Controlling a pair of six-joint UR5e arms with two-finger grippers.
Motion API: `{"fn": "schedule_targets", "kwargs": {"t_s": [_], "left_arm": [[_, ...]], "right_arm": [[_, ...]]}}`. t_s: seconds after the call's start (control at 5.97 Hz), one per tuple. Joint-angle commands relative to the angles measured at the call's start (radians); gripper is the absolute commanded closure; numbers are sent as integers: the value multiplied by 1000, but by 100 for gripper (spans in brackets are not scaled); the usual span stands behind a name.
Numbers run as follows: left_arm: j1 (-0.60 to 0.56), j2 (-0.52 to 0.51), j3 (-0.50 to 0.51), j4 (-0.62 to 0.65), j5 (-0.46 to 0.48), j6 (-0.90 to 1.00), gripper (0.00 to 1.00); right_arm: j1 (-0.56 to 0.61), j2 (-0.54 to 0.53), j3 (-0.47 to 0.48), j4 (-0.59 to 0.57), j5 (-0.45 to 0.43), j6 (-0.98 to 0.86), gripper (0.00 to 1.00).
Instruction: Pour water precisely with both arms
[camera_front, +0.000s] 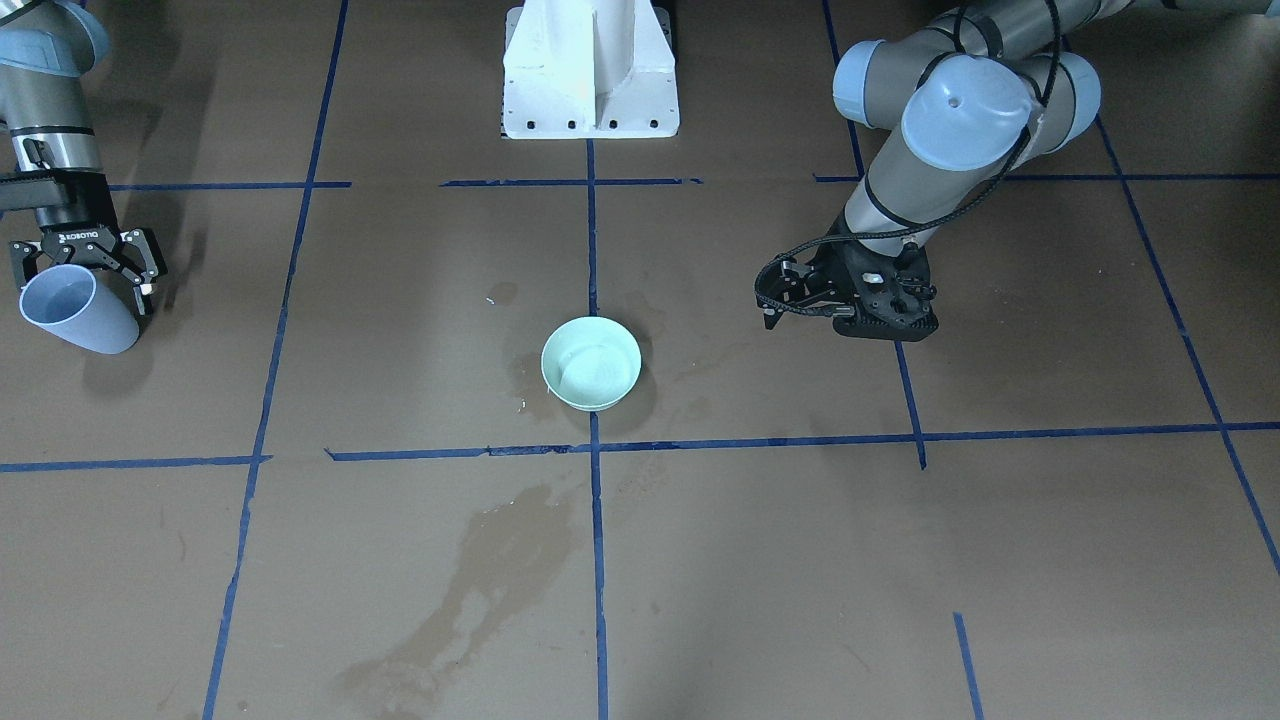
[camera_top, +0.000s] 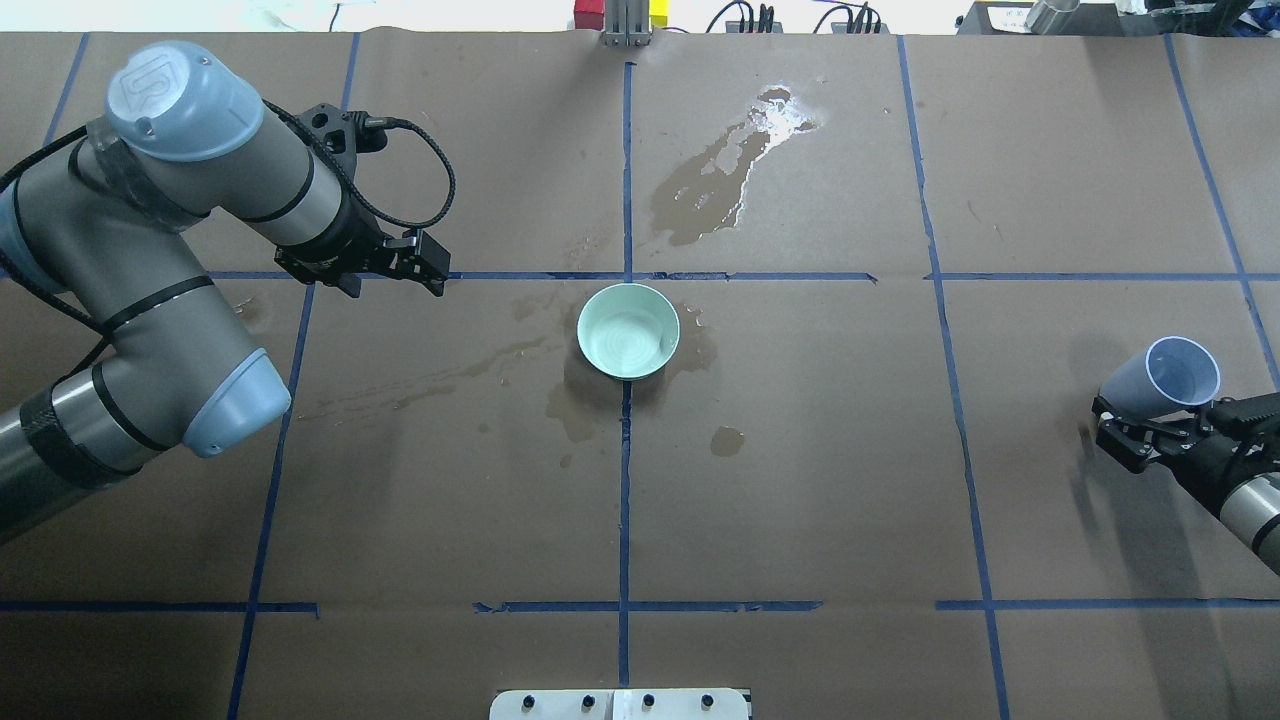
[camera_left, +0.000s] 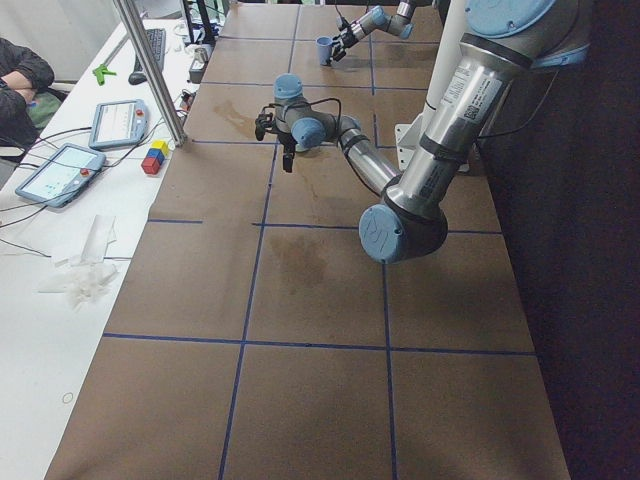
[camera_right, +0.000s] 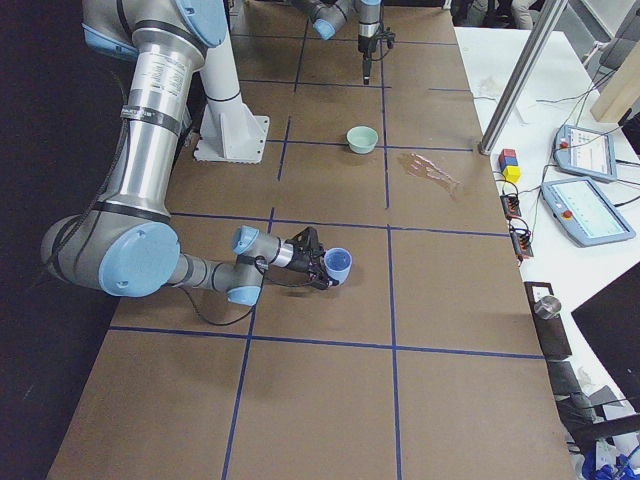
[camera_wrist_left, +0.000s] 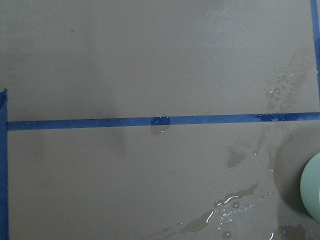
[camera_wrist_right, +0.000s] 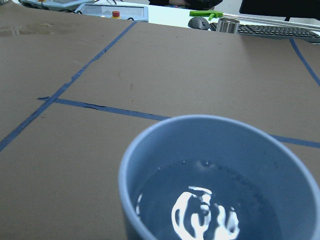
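My right gripper (camera_front: 85, 290) is open around a pale blue cup (camera_front: 75, 312), standing on the table at its right end. The cup (camera_wrist_right: 220, 180) holds clear water (camera_wrist_right: 205, 215) with a glossy sheen. A mint-green bowl (camera_front: 590, 363) stands at the table's middle, far from the cup (camera_top: 1165, 378). My left gripper (camera_top: 400, 280) points down, looks open and empty, and hovers left of the bowl (camera_top: 628, 330). The bowl's edge shows in the left wrist view (camera_wrist_left: 312, 187).
Spilled water darkens the brown paper: a large puddle (camera_top: 720, 185) beyond the bowl and wet streaks (camera_top: 440, 380) around it. The white pedestal (camera_front: 590, 75) stands at the robot's side. Blue tape lines grid the table. Tablets and coloured blocks (camera_right: 510, 165) lie on a side bench.
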Motion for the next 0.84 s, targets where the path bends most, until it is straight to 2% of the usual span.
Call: {"fn": "schedule_targets", "kwargs": {"t_s": [0.0, 0.67], "left_arm": [[1, 0, 0, 0, 0, 0, 0], [1, 0, 0, 0, 0, 2, 0]], "right_arm": [[1, 8, -48, 49, -4, -26, 0], [26, 30, -48, 51, -5, -28, 4]]}}
